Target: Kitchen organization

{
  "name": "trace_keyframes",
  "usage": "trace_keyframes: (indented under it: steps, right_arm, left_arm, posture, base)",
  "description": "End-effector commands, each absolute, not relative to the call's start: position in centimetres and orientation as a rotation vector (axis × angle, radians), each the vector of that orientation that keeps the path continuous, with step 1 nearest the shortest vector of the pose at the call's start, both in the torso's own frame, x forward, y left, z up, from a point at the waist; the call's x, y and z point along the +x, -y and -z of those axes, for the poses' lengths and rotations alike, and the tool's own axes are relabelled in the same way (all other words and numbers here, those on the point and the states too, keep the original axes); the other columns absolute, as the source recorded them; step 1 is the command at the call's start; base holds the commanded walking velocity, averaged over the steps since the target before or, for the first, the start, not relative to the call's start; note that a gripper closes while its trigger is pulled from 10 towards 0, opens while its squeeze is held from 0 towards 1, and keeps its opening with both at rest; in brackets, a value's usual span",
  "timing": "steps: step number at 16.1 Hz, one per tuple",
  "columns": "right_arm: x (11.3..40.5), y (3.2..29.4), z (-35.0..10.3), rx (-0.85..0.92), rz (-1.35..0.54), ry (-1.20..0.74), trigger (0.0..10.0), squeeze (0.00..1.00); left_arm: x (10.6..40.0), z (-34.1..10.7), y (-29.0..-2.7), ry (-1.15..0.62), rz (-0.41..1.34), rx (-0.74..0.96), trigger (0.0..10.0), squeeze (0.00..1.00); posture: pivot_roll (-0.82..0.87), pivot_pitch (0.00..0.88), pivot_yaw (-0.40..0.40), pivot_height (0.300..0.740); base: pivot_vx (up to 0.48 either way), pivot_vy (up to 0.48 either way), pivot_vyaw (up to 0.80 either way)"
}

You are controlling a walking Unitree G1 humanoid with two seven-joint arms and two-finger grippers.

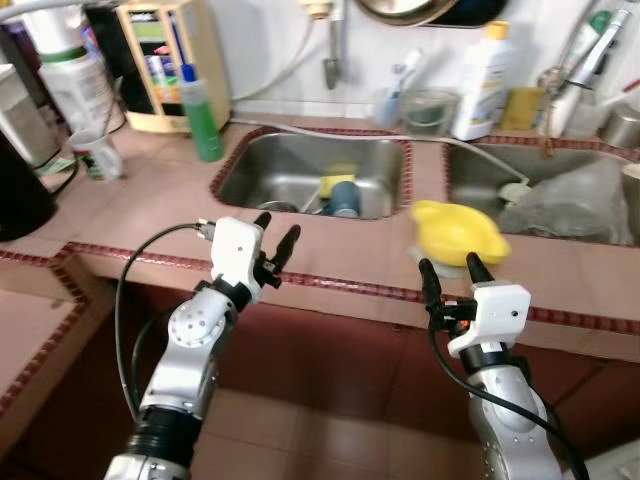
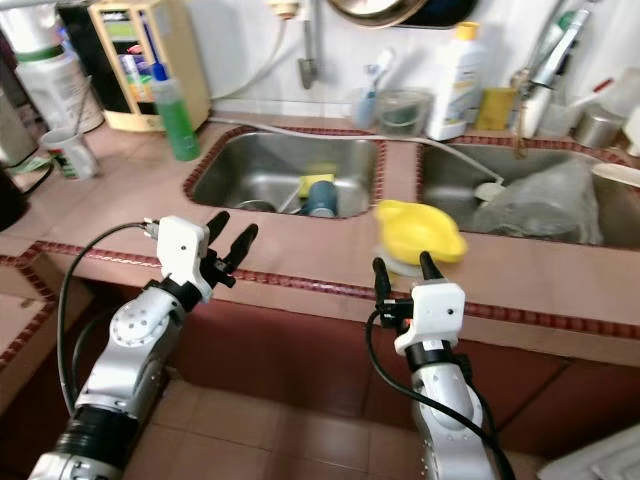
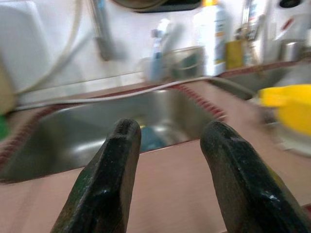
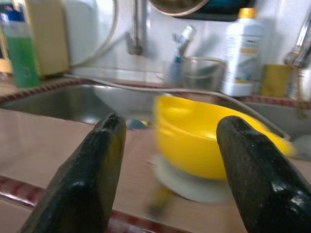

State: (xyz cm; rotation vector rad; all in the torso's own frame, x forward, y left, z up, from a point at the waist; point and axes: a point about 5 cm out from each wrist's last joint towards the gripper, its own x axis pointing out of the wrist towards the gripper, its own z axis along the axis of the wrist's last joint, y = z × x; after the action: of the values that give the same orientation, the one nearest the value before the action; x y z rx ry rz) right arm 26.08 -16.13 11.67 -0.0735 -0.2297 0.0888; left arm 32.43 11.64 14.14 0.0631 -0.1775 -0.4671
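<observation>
Spanning the scene: a pink tiled counter [image 1: 330, 255] with a dark red patterned edge, holding two steel sinks. Left sink [image 1: 300, 170] rectangular with rounded corners, containing a yellow sponge [image 1: 337, 183] and a blue cup [image 1: 345, 200]. Right sink [image 1: 480, 190] holding crumpled clear plastic [image 1: 575, 200]. No legible writing on the white bottle [image 1: 484, 80] with a yellow cap, nor on the green bottle [image 1: 202, 112] with a blue top; labels blurred.

Left gripper [image 1: 277, 238]: fingers spread, empty, hovering at the counter's front edge before the left sink. Right gripper [image 1: 451, 270]: fingers spread wide, empty, poised just short of the yellow bowl [image 1: 458, 232].

Yellow bowl: smooth plastic, rounded, resting on a pale lid-like disc [image 4: 189, 187] on the strip between the sinks, near the front edge.
</observation>
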Motion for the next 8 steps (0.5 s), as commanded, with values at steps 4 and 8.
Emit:
trace_keyframes:
  steps: [4,8]
  right_arm:
    - [26.0,16.26,-11.98,-0.068,-0.08,0.241,10.0,0.0]
    - [26.09,16.32,-11.98,-0.07,-0.083,0.24,10.0,0.0]
  left_arm:
    - [32.46,-13.84,-11.67,0.146,0.473,0.101,10.0,0.0]
    - [32.48,-13.97,-11.51,0.146,0.464,0.04,10.0,0.0]
  posture:
    - [-0.1,0.007,0.055,0.74]
    - [-0.1,0.004,0.052,0.74]
  base:
    - [0.0,-0.36,0.0]
    - [0.0,0.0,0.0]
